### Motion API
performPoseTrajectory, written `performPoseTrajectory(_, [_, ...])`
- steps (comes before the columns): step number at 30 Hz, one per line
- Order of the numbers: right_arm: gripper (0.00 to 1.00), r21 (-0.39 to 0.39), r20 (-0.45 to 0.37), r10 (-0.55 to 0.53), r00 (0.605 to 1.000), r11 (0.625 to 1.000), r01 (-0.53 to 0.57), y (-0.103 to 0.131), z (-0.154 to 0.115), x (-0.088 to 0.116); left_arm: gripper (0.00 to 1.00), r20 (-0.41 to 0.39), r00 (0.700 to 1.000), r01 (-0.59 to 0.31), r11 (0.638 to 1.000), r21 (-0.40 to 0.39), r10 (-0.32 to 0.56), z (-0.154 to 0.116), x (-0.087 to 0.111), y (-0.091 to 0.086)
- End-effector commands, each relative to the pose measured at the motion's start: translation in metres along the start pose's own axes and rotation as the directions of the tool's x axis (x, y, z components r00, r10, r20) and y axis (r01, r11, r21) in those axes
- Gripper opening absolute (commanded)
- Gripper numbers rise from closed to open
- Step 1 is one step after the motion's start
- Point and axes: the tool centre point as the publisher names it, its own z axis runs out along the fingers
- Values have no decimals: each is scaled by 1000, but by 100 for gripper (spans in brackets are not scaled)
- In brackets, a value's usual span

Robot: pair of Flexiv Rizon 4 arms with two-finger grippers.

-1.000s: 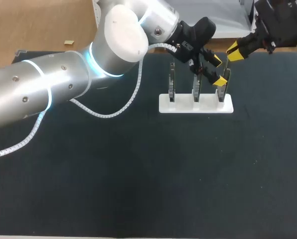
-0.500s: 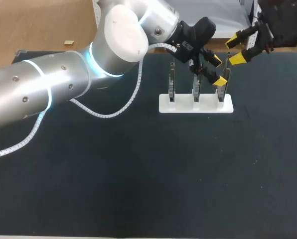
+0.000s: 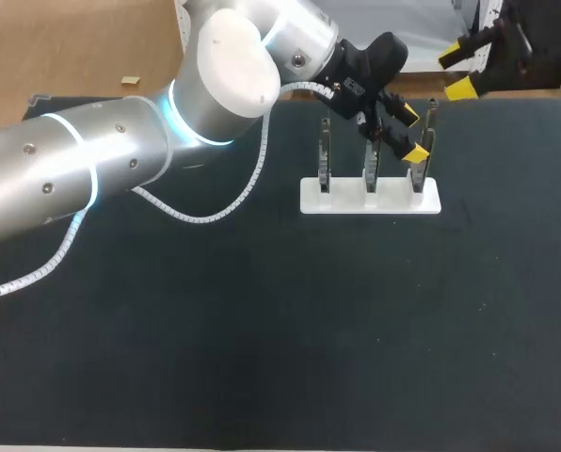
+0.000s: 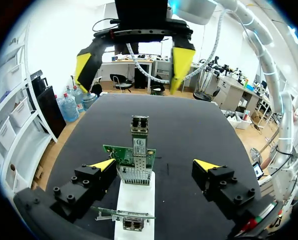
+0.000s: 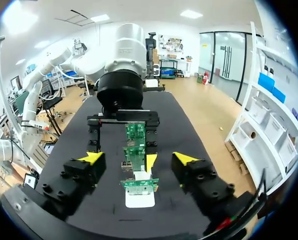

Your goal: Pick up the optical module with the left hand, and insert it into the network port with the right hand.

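Drawn back since the earlier frames, the right gripper [image 3: 458, 73] is held spread. The upright optical module [image 4: 139, 134] (seated on the white stand [image 3: 370, 200]) is bracketed, untouched, by the parted fingers of the nearer left gripper [image 3: 412, 133].

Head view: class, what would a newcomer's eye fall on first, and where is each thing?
The big silver left arm, ringed with blue light, stretches in from the view's left. Its open left gripper sits at three upright circuit boards in a white stand on the dark table's far side. The right gripper, also open, hangs at the far right corner.
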Motion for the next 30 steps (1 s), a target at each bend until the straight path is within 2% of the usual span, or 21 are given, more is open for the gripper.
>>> performPoseTrajectory(1, [0,8,2,-4,1000,1000,4,2,4,-1,100,-6,1000,2,1000,5,-2,1,-2,3])
performPoseTrajectory(30, [0,-42,0,-26,1000,999,26,6,17,-3,100,-6,1000,2,1000,5,-2,1,-2,3])
